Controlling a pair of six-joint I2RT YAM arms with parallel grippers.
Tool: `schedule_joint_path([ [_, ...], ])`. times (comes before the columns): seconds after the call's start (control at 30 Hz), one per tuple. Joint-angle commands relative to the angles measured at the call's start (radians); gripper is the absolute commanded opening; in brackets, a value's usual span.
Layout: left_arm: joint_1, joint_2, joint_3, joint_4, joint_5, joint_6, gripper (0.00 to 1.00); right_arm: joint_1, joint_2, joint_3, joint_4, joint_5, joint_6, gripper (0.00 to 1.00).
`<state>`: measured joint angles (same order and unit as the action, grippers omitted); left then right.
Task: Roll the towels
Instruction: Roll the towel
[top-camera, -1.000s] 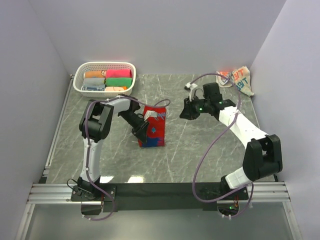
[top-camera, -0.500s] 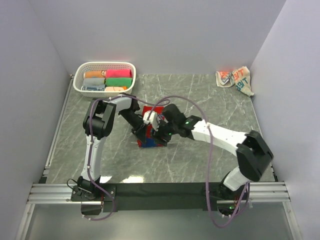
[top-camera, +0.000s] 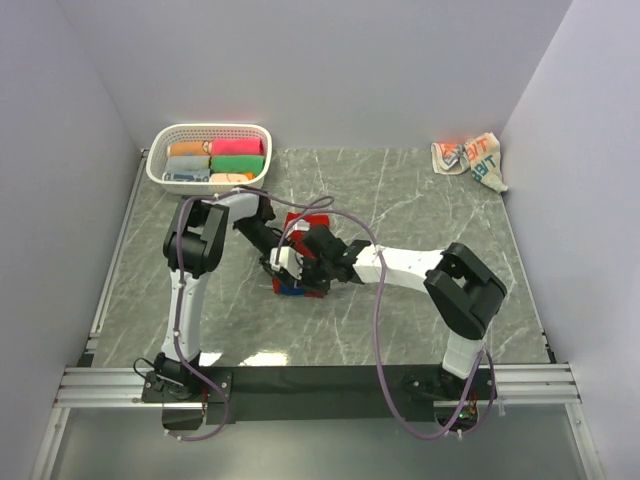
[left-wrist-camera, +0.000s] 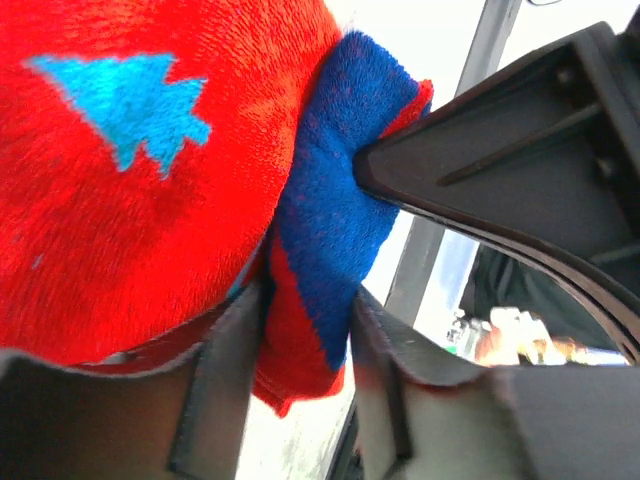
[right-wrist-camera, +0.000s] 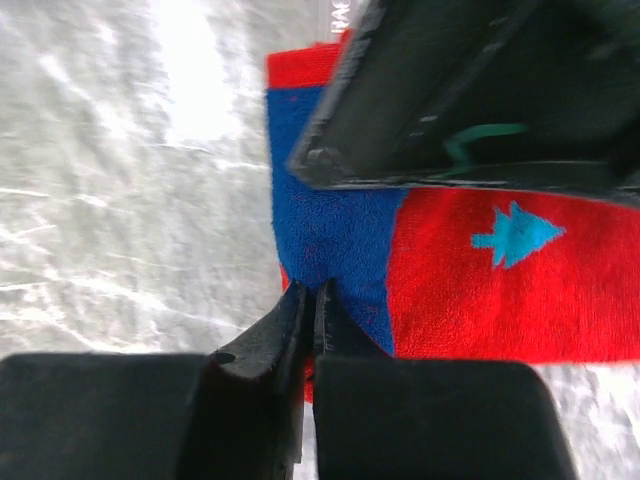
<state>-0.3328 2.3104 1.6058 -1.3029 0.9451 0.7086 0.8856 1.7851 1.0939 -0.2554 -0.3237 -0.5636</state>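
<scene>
At the far left of the table stands the white basket, with several rolled towels already inside. These need nothing from you.

Your left gripper is at the left side of the red towel, which lies in the middle of the table. In the left wrist view the blue end of the towel is turned up into a fold. This fold sits between the two fingers and touches both, so the left gripper is grasping the cloth.

Your right gripper reaches across and meets the same blue end, very near to the left one. Its fingers are clenched together with the tips against the blue cloth. I cannot tell whether a thin layer is caught between them.

I judge that you are at the start of the roll: the blue end is lifted but no full turn is made. The next move asks you to turn this end over onto the red part and keep both sides even, so the roll does not become a cone. Take care, because the two grippers have little room between them.

At the far right corner the cream towel lies crumpled, well apart and not yet rolled.
</scene>
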Motion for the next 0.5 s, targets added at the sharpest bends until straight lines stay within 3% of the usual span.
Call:
schedule_joint_path([
  [0.0,0.060,-0.071,-0.032,0.148,-0.089,0.049,0.48,-0.002,0.013,0.023,-0.103,-0.107,-0.015,0.00],
  [0.1,0.126,-0.155,-0.070,0.178,-0.036,0.052,0.56,-0.004,0.036,0.064,-0.172,-0.144,-0.001,0.00],
  [0.27,0.273,-0.332,-0.090,0.235,0.035,0.036,0.60,-0.039,0.091,0.135,-0.290,-0.259,0.047,0.00],
  [0.43,0.354,-0.580,-0.257,0.459,-0.021,0.011,0.57,-0.098,0.196,0.245,-0.383,-0.403,0.114,0.00],
  [0.47,0.354,-0.676,-0.346,0.491,-0.035,0.012,0.57,-0.106,0.215,0.277,-0.409,-0.420,0.129,0.00],
])
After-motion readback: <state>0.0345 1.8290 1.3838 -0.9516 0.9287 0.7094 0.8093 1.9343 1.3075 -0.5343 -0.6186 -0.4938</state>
